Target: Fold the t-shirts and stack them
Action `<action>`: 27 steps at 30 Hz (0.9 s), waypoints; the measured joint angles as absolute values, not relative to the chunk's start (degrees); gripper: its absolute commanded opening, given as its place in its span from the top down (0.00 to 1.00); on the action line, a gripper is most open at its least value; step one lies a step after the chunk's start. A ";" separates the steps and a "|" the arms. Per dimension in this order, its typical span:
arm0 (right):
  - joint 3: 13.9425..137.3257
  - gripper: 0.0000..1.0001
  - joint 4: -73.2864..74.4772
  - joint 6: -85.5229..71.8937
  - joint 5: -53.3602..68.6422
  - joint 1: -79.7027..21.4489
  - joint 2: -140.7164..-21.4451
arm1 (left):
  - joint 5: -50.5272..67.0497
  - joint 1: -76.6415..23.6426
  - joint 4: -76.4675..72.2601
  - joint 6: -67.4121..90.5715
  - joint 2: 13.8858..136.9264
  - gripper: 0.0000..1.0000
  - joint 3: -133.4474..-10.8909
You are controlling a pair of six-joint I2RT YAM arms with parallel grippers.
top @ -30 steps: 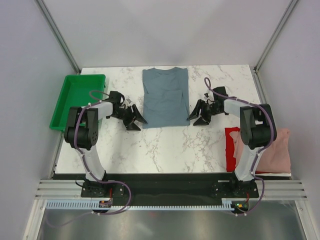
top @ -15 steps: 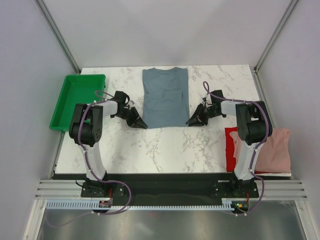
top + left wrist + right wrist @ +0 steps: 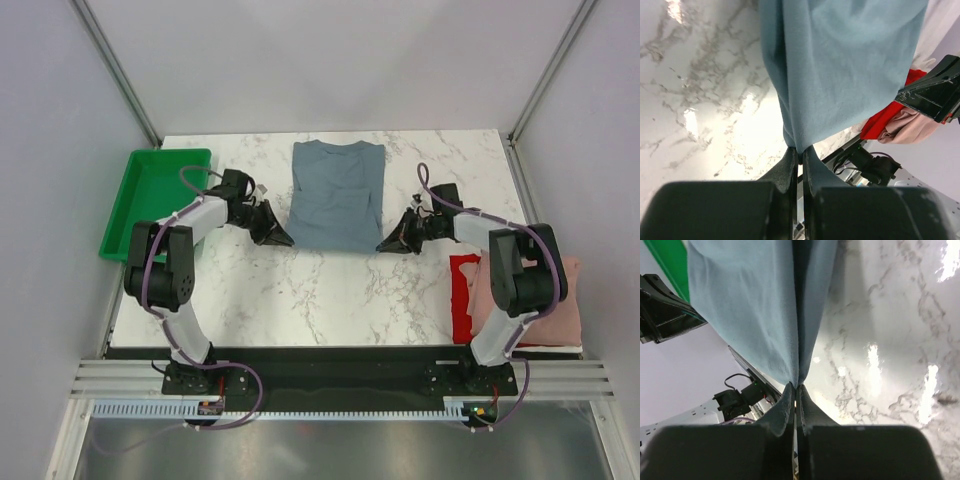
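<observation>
A slate blue-grey t-shirt (image 3: 335,195) lies folded into a long strip at the table's back middle, collar away from me. My left gripper (image 3: 287,241) is shut on its near left corner; in the left wrist view the blue cloth (image 3: 840,65) is pinched at the tips of that gripper (image 3: 800,148). My right gripper (image 3: 384,246) is shut on the near right corner, and the right wrist view shows the shirt (image 3: 755,305) held between that gripper's (image 3: 796,385) tips. A red t-shirt (image 3: 464,298) and a pink t-shirt (image 3: 548,300) lie at the table's near right edge.
A green plastic tray (image 3: 152,199) stands at the table's left edge, beside the left arm. The red and pink shirts lie under the right arm's elbow. Grey walls and metal posts close in the table's back and sides.
Both grippers moved in to the blue-grey shirt's near corners and shut on them. The shirt's near edge has since shifted a little toward the back and right.
</observation>
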State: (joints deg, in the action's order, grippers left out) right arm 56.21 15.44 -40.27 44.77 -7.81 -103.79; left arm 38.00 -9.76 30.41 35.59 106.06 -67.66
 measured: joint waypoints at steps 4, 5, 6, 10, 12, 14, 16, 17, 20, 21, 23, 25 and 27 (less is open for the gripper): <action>54.50 1.00 15.66 -39.88 46.06 -6.66 -98.45 | 38.02 -10.07 31.35 34.98 101.86 0.98 -67.66; 53.98 1.00 15.84 -39.68 46.48 -6.44 -97.23 | 38.04 -10.17 31.51 34.87 100.90 0.98 -67.66; 53.45 1.00 16.23 -39.48 46.72 -6.24 -96.07 | 38.04 -10.33 31.64 34.83 99.90 0.98 -67.66; 51.88 1.00 18.68 -38.46 48.10 -6.15 -91.74 | 38.02 -10.76 32.25 34.57 96.33 0.98 -67.66; 51.90 1.00 19.27 -37.82 48.73 -6.15 -90.32 | 37.98 -10.94 33.06 34.37 94.63 0.98 -67.66; 51.99 1.00 20.18 -37.15 49.50 -6.13 -88.60 | 37.71 -11.16 33.61 34.17 92.95 0.98 -67.68; 52.66 1.00 21.47 -36.40 50.09 -6.13 -87.20 | 37.50 -11.42 34.22 34.00 91.70 0.98 -67.81; 53.23 1.00 21.82 -36.12 50.37 -6.13 -86.83 | 37.34 -11.57 34.39 33.89 91.18 0.98 -67.88; 54.94 1.00 22.09 -35.48 50.78 -6.09 -86.52 | 36.47 -11.70 34.48 33.74 90.54 0.98 -68.10; 55.42 1.00 22.11 -35.27 50.78 -6.09 -86.52 | 36.16 -11.70 34.54 33.74 90.54 0.98 -68.16; 56.14 1.00 22.11 -35.03 50.78 -6.04 -86.56 | 35.79 -11.70 35.00 33.74 90.61 0.98 -68.51; 57.23 1.00 22.06 -34.92 50.87 -5.76 -87.07 | 35.59 -11.73 35.57 33.71 91.20 0.98 -69.95; 58.48 1.00 21.61 -35.05 51.03 -5.34 -88.07 | 35.55 -11.70 35.46 33.71 93.14 0.98 -72.84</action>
State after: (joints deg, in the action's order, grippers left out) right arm 58.48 21.61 -35.05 51.03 -5.34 -88.07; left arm 35.55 -11.70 35.46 33.71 93.14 -72.84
